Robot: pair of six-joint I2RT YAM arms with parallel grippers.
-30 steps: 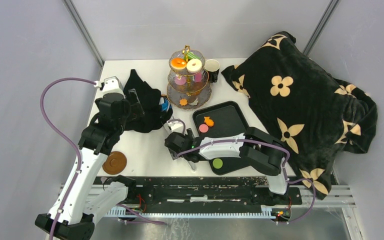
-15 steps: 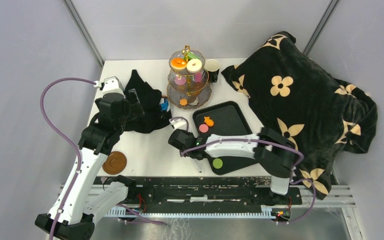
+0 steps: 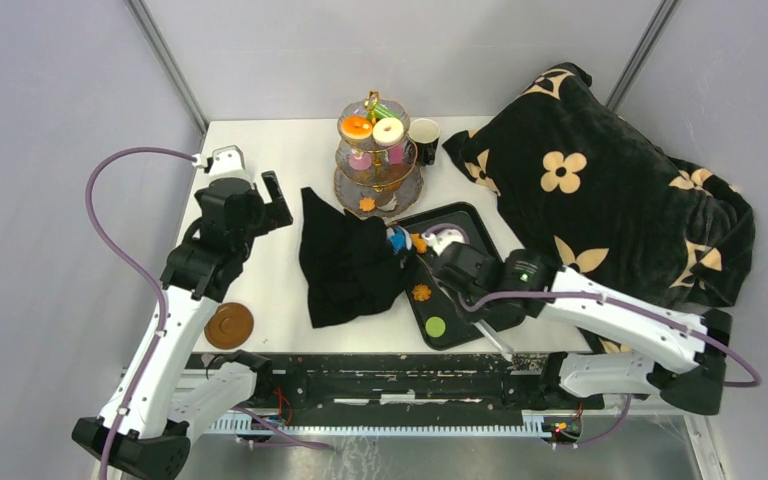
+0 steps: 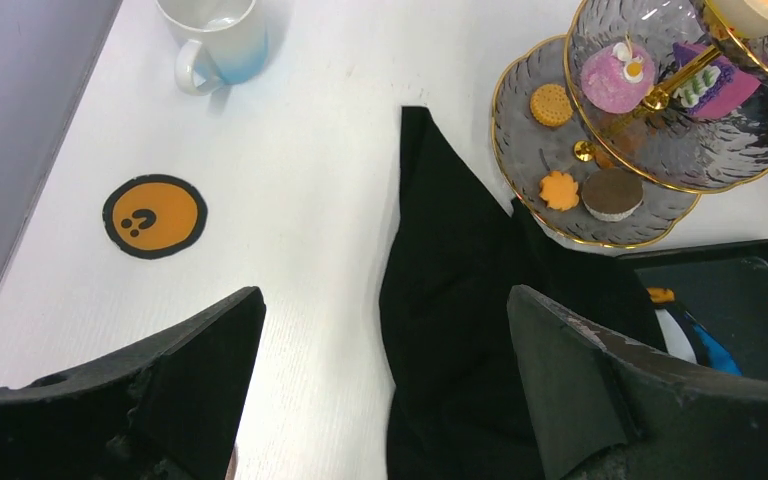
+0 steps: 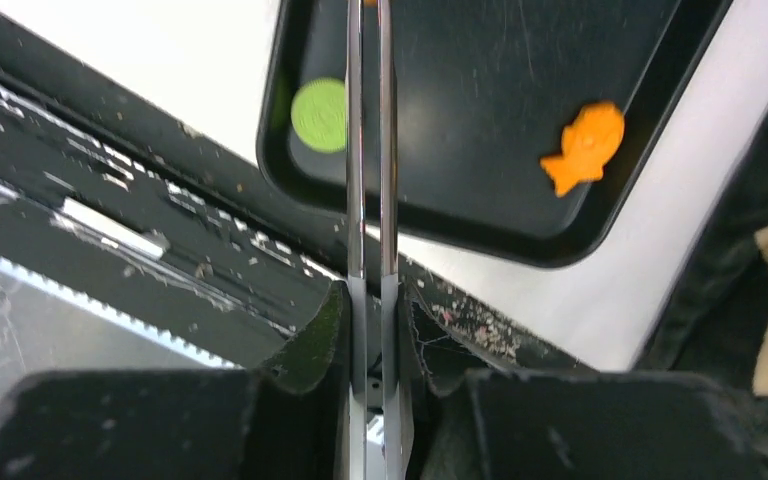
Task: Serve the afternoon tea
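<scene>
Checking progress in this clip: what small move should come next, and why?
Probably lower the open left pincer onto the black cloth and draw it left. The cloth lies over the left rim of the tray, close to the orange cookie, and the right pincer is busy, shut on tongs above the tray.

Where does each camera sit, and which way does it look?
Top external: above and behind the bases, looking down on the table; left arm and right arm show.
Left wrist: on the left arm, looking down and toward the far side at cloth, stand, mug, coaster; open left gripper shows.
Right wrist: on the right arm, looking down at the near end of the tray; right gripper, shut on tongs, shows.
Shared: cloth and stand in top and left wrist; green disc in top and right wrist.
</scene>
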